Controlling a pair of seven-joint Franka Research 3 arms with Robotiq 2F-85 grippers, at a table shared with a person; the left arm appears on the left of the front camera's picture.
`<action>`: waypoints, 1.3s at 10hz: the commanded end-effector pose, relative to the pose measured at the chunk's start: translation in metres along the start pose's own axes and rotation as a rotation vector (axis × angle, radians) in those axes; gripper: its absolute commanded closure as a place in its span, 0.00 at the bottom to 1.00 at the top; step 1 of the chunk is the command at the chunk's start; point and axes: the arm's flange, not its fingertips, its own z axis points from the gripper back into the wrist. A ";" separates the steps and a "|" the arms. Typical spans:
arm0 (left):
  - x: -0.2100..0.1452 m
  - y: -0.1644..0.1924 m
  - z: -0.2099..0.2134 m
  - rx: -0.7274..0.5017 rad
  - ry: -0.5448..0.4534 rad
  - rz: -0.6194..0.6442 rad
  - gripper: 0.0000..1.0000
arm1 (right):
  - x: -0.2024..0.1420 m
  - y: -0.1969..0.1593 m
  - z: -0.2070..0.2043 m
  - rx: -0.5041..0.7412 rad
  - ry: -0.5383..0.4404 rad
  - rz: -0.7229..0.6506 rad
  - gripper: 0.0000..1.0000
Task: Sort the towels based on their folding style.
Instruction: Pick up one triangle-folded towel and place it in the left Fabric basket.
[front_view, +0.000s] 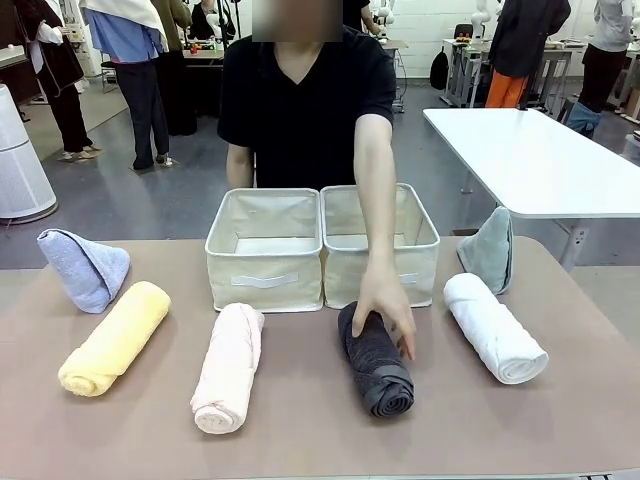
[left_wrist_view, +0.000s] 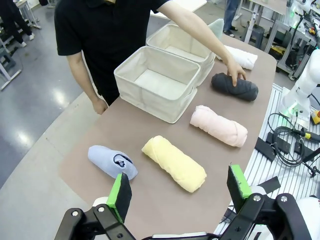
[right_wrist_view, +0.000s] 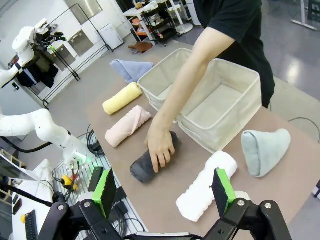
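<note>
Left claw (left_wrist_view: 179, 186) and right claw (right_wrist_view: 164, 189) spread wide above bare edge of table (front_view: 300, 445).

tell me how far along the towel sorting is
Done: nothing yet. The left bin and right bin are both empty.
In hand: the person's hand rests on the dark grey roll. The left tool and right tool are open and hold nothing.
Left: all six towels lie on the table, including the yellow roll, pink roll, white roll, lavender cone and teal cone.
</note>
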 end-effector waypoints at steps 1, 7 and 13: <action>0.000 0.000 0.000 0.000 0.000 0.000 0.00 | 0.001 0.000 -0.001 0.016 -0.013 0.000 0.00; 0.087 0.036 -0.133 0.396 0.550 0.473 0.00 | 0.001 0.000 -0.001 0.016 -0.013 0.000 0.00; -0.002 0.097 -0.263 0.499 0.660 0.771 0.00 | 0.001 0.000 -0.001 0.016 -0.013 0.000 0.00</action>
